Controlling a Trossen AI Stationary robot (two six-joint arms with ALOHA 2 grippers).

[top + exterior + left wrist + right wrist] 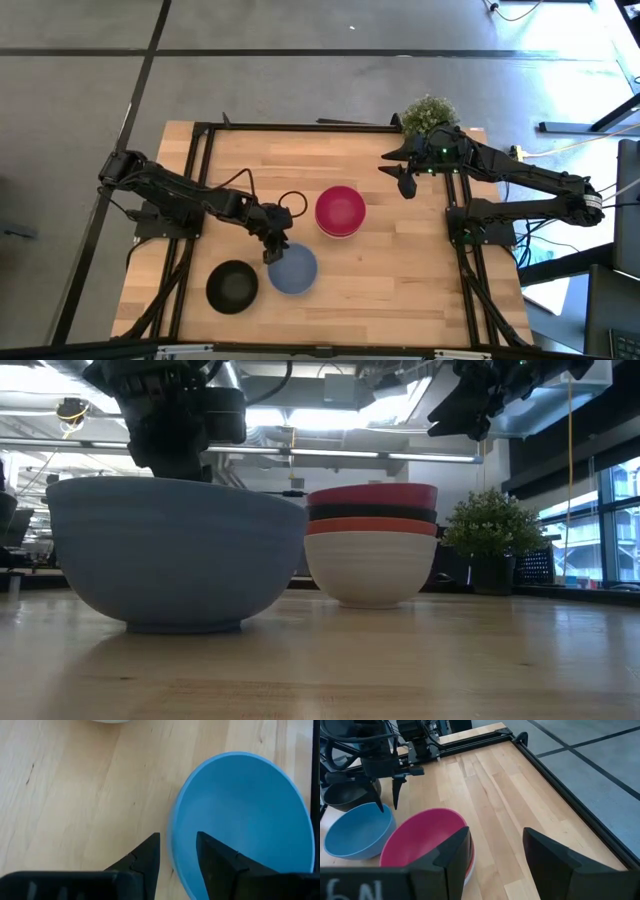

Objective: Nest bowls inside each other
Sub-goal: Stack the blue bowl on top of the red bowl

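The left tool [276,250] stands open astride the rim of the blue bowl [293,269], near the tabletop's front edge. Next it should close and carry the bowl to the stack [340,211]. The right tool [403,180] waits open, empty, above the back right corner.

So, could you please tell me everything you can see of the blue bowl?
The blue bowl is small, round and plain, with a smooth matte look, a short foot ring and nothing inside. It stands upright on the wooden table, near the front edge, between the lone black bowl and the stack of bowls with the pink one on top, apart from both. The left claw is open and straddles its rim, one finger inside and one outside; whether they touch it I cannot tell.
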